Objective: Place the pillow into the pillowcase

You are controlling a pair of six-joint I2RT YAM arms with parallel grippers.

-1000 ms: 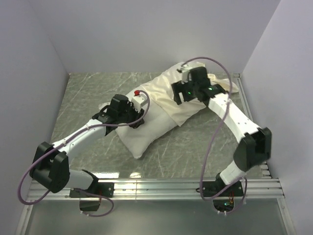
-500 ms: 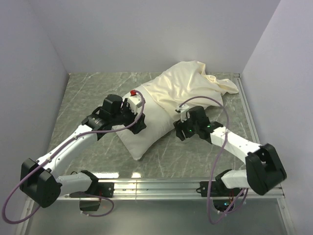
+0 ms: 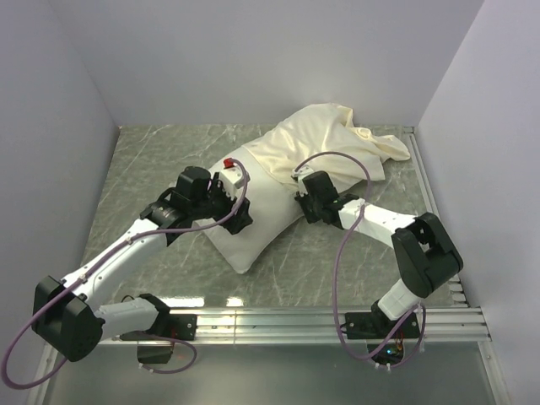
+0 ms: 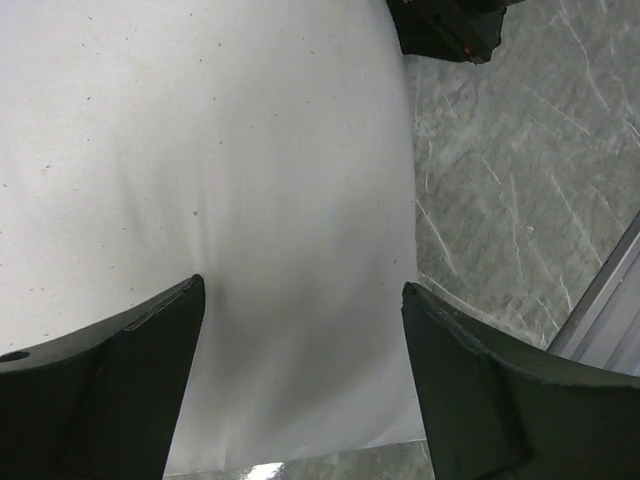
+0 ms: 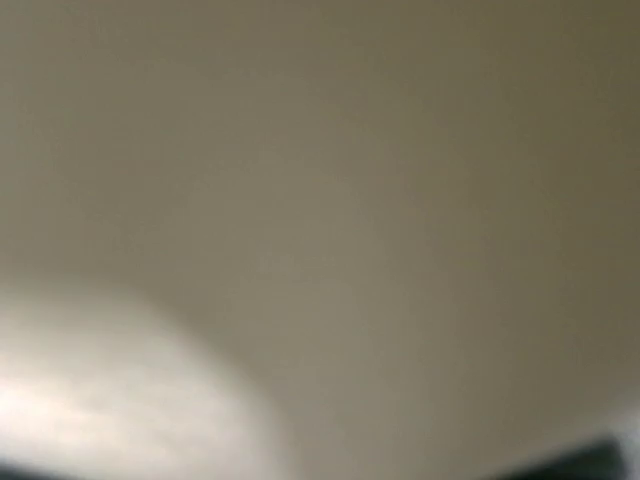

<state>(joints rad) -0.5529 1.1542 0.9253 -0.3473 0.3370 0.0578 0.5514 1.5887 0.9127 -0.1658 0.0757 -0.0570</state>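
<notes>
The desk (image 3: 152, 160) has a grey-green marbled top. Plain pale walls (image 3: 253, 59) enclose it on the left, back and right. An aluminium rail (image 3: 287, 321) runs along the lower edge of the top view and carries both arm bases.

The pillow (image 3: 253, 228) lies at the centre of the frame, one corner pointing toward the rail. Its upper end sits inside the mouth of the pillowcase (image 3: 325, 148). The pillowcase is bunched toward the upper right of the frame, reaching the back right corner.

The left tool (image 4: 300, 300) hangs over the pillow's left side, its fingers spread wide apart with nothing between them. The right tool (image 3: 305, 196) presses against the lower left edge of the pillowcase, where the pillow emerges.

Against the frame one second earlier:
- the right arm has left the top of the pillowcase
- the pillowcase still lies heaped at the back
- the left tool remains at the pillow's left side

Against the frame half a second earlier, the right tool has shifted up and left, onto the fabric.

The right wrist view is out of focus and filled with cream cloth. Whether the right tool's fingers are apart or together cannot be told
</notes>
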